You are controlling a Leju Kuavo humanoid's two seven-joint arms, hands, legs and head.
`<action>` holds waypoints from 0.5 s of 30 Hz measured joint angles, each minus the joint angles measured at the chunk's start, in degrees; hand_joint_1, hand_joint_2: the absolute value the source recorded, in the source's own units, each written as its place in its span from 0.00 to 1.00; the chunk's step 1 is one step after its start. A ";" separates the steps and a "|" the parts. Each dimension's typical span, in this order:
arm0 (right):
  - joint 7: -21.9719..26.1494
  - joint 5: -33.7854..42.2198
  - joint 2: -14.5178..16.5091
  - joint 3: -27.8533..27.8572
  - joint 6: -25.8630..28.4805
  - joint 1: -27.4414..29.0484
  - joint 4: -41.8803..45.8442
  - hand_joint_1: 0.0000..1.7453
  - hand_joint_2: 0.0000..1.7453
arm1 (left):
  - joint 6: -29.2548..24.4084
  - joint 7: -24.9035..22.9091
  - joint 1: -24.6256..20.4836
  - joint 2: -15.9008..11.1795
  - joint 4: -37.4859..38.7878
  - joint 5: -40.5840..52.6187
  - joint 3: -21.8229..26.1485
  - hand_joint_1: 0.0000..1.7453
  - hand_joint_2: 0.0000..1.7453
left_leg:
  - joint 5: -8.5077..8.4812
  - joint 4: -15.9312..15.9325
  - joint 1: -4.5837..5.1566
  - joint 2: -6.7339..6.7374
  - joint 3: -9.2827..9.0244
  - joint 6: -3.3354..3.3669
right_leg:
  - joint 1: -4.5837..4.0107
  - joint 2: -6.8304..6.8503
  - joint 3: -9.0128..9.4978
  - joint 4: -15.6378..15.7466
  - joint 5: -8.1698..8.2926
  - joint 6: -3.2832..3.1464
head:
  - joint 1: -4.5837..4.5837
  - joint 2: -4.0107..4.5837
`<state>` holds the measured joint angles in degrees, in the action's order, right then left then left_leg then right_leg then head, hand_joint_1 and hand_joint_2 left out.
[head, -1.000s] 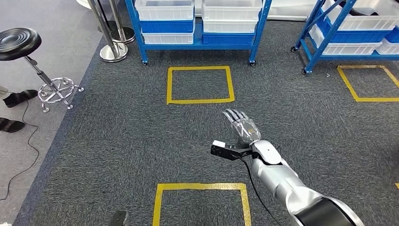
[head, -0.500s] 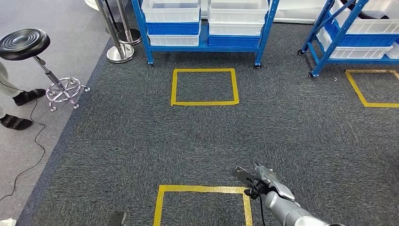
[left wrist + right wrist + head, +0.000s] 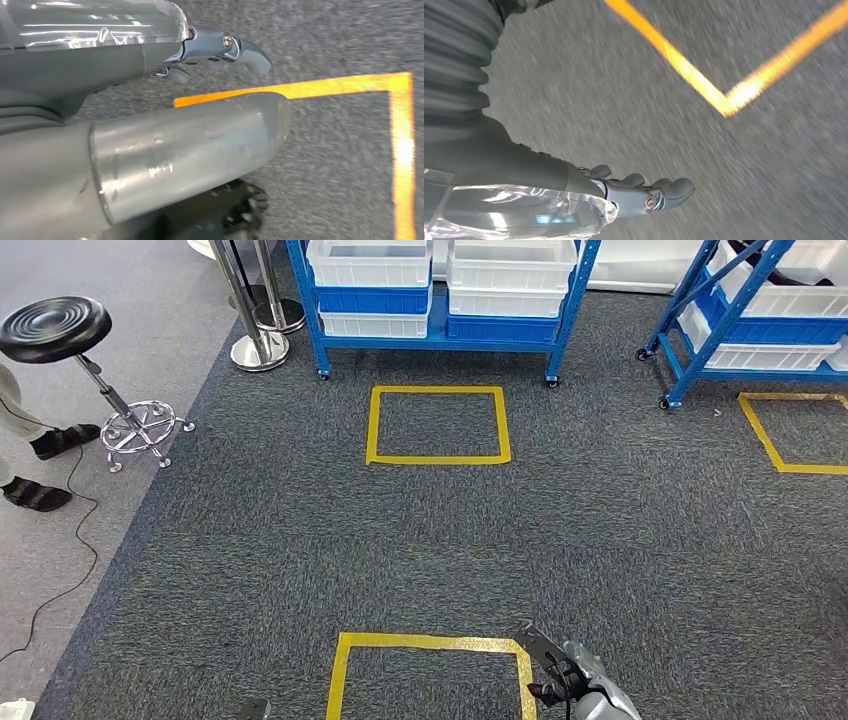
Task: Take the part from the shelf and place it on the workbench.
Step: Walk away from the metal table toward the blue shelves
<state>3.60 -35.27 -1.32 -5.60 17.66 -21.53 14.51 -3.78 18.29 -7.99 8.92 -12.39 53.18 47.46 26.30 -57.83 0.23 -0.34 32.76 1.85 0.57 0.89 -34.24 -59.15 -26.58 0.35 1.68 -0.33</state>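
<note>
A blue shelf (image 3: 440, 332) with white bins (image 3: 370, 262) stands at the far edge of the carpet in the head view; I cannot make out any part in the bins. My right hand (image 3: 590, 695) hangs low at the bottom edge, over the corner of the near yellow square (image 3: 345, 670), and it holds nothing. The right wrist view shows this hand (image 3: 574, 190) with fingers (image 3: 669, 190) stretched out over the carpet. My left hand (image 3: 150, 100) also hangs above the carpet, its fingers (image 3: 235, 45) extended and its thumb (image 3: 200, 145) free, with nothing in it.
A second blue shelf (image 3: 700, 325) stands at the far right. A taped yellow square (image 3: 438, 425) lies before the middle shelf, another (image 3: 790, 435) to the right. At the left are a black stool (image 3: 55, 325), steel posts (image 3: 255, 340), a floor cable (image 3: 70, 570) and a person's feet (image 3: 35, 495).
My right arm has dropped from stretched out in front to hanging at the bottom edge. The whole scene has shifted a little, so the camera has moved.
</note>
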 joint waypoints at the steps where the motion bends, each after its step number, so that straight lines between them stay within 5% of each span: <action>1: 0.00 0.38 0.12 0.64 0.07 0.82 -0.11 0.00 0.25 | 0.01 0.05 0.29 0.01 0.00 0.09 0.02 0.00 0.00 | -0.27 0.53 -0.15 -0.01 -0.31 0.26 | 0.01 -0.08 -0.12 -0.45 -0.48 0.32 | -0.01 0.00; 4: 0.01 1.16 0.29 2.28 0.11 2.47 -0.47 0.00 1.00 | 0.15 0.19 0.51 0.04 0.00 0.25 0.14 0.00 0.00 | -0.78 1.40 -0.39 0.11 -0.73 0.90 | 0.15 -0.52 -3.59 -7.84 -4.96 0.97 | -0.04 0.00; 6: 0.04 1.94 0.32 3.55 0.09 3.44 -0.73 0.00 1.00 | 0.42 0.31 0.62 0.06 0.00 0.26 0.22 0.00 0.00 | -0.71 1.24 -0.36 0.08 -0.65 1.03 | 0.30 -0.61 -6.55 -13.90 -7.19 1.28 | -0.06 0.00; 7: 0.15 2.40 0.34 4.18 0.09 3.91 -0.83 0.00 1.00 | 0.55 0.37 0.73 0.07 0.00 0.26 0.26 0.00 0.00 | -0.62 1.15 -0.36 0.03 -0.65 1.01 | 0.40 -0.61 -6.98 -14.71 -6.93 1.40 | -0.05 0.00; 11: 1.13 4.34 0.51 6.80 0.25 5.05 -1.07 0.00 1.00 | 1.03 0.96 1.01 0.12 0.00 0.43 0.29 0.00 0.00 | 0.43 0.20 -0.37 -0.14 -0.58 0.23 | 0.79 -0.71 -1.09 -3.13 -1.16 1.46 | -0.06 0.00; 15: 2.68 5.59 0.73 9.09 0.27 5.61 -1.17 0.00 1.00 | 1.14 1.29 0.93 0.12 0.00 0.59 0.29 0.00 0.00 | 1.54 -0.24 -0.20 -0.14 -0.69 -1.09 | 0.53 -0.95 0.69 -0.30 -1.31 -0.02 | -0.02 0.00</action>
<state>6.28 -29.68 -0.60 3.49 17.93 -15.92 13.34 -2.64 19.57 -7.05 9.04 -12.39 53.77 47.76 27.83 -58.07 0.02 -0.47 32.07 0.76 1.10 -0.06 -33.55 -59.45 -27.89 0.33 1.66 -0.33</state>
